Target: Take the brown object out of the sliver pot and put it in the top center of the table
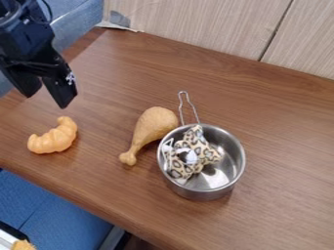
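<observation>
The spotted brown object sits inside the silver pot on the worktop; the hand hangs released, upper left.

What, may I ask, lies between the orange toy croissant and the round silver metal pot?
Between the croissant and the pot lies a brown toy drumstick, its thick end nearest the pot, in the camera view.

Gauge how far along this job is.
Nothing looks done: the spotted item, presumably the "brown object", lies inside the silver pot. Nothing is in hand; the end effector hangs open, upper left. Left: grasp, lift out, place top center on the table.
</observation>
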